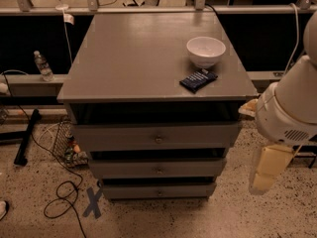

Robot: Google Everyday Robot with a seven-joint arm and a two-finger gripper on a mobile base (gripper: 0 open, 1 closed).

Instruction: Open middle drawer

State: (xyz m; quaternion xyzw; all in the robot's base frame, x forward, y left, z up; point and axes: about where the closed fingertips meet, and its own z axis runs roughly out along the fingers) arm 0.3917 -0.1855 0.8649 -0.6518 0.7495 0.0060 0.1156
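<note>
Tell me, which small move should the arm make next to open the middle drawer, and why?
Probably move the gripper left, toward the small round knob on the middle drawer. The gripper hangs right of the cabinet, touching nothing, and that drawer looks shut.

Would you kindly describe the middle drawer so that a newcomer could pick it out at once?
Find the grey cabinet bearing a white bowl, beside the hanging gripper. Of three drawers down its front, the middle drawer is second: shorter-fronted than the top drawer above, directly over the lowest drawer.
</note>
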